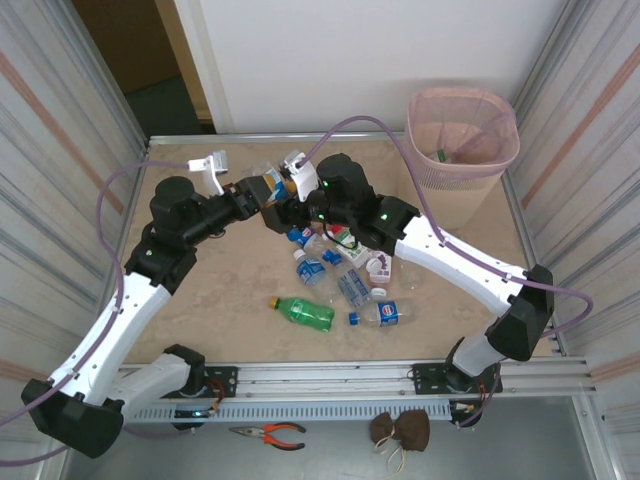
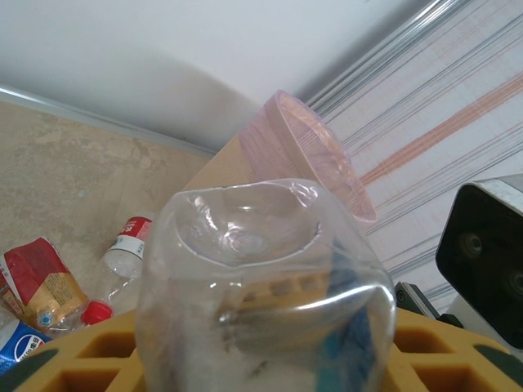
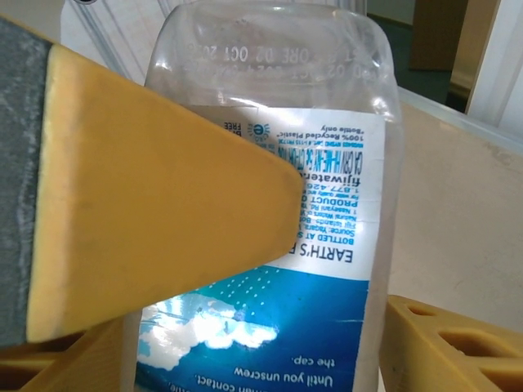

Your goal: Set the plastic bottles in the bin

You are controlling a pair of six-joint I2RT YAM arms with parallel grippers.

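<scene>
A clear plastic bottle with a blue and white label (image 3: 327, 212) hangs above the table's middle, between both arms (image 1: 270, 178). My left gripper (image 1: 262, 192) is shut on it; the bottle's domed base (image 2: 245, 237) points away from that wrist camera. My left gripper has a yellow finger (image 3: 163, 188) laid on the label and its other finger (image 3: 458, 343) at the opposite side. Several more bottles lie on the table below, among them a green one (image 1: 303, 312) and a blue-labelled one (image 1: 388, 314). The pink mesh bin (image 1: 440, 100) stands at the far right corner (image 2: 319, 155).
Metal walls close in the table on the left and right. A red-capped bottle (image 2: 127, 245) and a red packet (image 2: 37, 282) lie on the table near the bin's foot. Pliers (image 1: 268, 433) and a brown pouch (image 1: 400, 430) rest on the floor in front of the rail.
</scene>
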